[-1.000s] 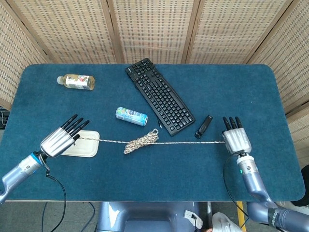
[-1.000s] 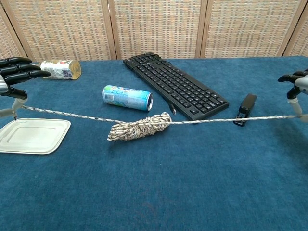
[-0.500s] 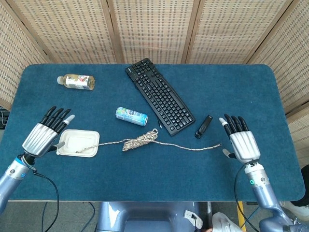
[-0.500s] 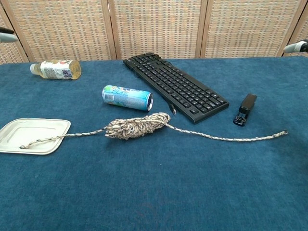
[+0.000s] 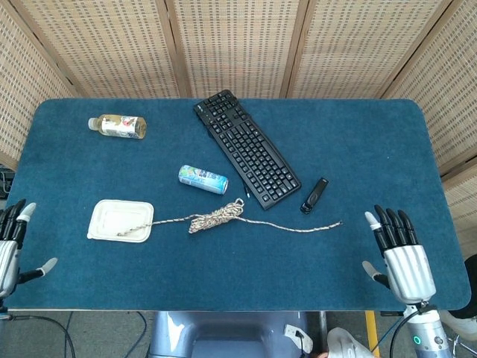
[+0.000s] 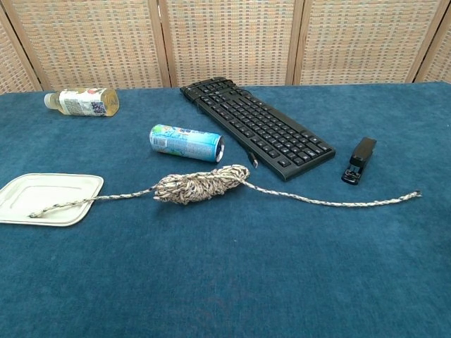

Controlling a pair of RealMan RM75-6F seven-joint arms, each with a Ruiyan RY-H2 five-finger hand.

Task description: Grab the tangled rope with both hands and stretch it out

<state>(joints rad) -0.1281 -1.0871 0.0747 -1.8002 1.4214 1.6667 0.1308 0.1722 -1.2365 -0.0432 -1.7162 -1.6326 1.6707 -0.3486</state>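
The speckled rope (image 5: 216,218) (image 6: 201,184) lies loose on the blue table, a tangled bundle in its middle. One end rests on the white tray (image 5: 104,216) (image 6: 21,184); the other end lies to the right near the stapler. My left hand (image 5: 9,250) sits at the front left table edge, fingers spread, holding nothing. At the front right corner, my right hand (image 5: 401,257) is also spread and empty. Neither hand touches the rope, and neither shows in the chest view.
A black keyboard (image 5: 246,148) (image 6: 257,127) lies diagonally behind the rope. A drink can (image 5: 203,179) (image 6: 187,142) lies on its side beside it. A black stapler (image 5: 314,195) (image 6: 359,160) is at the right, a bottle (image 5: 117,125) (image 6: 81,101) at the far left.
Both hands let go of the rope ends, and the taut rope fell slack onto the table. Both hands then drew back toward the front edge, fingers spread.
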